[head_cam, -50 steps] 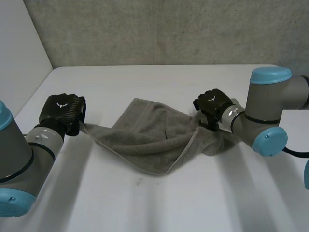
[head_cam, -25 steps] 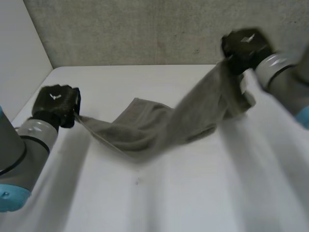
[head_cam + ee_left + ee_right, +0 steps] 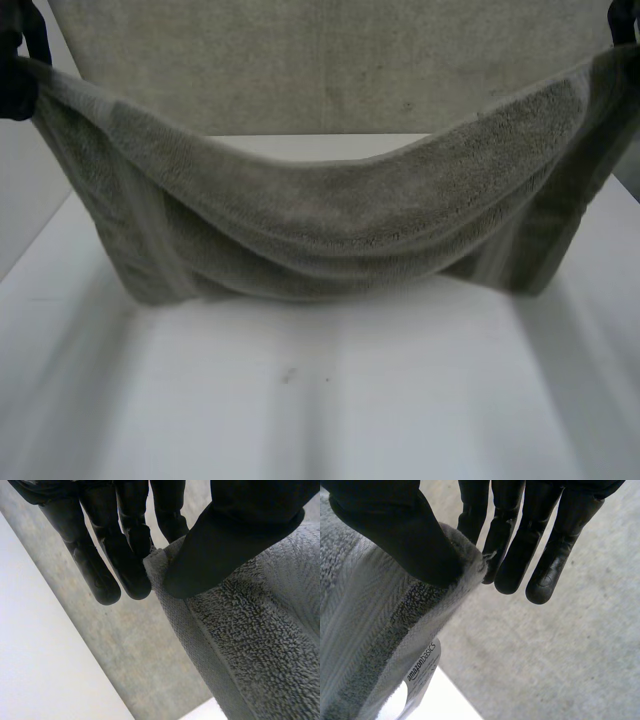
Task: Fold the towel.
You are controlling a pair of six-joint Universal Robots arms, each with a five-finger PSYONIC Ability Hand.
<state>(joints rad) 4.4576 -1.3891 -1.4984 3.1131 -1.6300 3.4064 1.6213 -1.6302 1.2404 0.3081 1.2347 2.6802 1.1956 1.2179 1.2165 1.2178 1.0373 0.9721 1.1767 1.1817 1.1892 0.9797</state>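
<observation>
The grey towel [image 3: 330, 210] hangs in the air above the white table [image 3: 330, 400], stretched between both hands and sagging in the middle. My left hand [image 3: 18, 70] holds its left top corner. In the left wrist view the thumb [image 3: 235, 535] pinches the towel's edge [image 3: 250, 645] against the fingers [image 3: 125, 555]. My right hand [image 3: 624, 20] holds the right top corner. In the right wrist view the thumb [image 3: 395, 525] presses the towel's corner [image 3: 375, 645] against the fingers [image 3: 520, 535]; a white label [image 3: 422, 672] hangs from that corner.
A grey concrete wall [image 3: 320, 70] stands behind the table. A white side wall [image 3: 25, 200] rises at the left.
Both hands have risen and moved apart, lifting the towel off the table. It lay crumpled a second ago and now hangs spread between them.
</observation>
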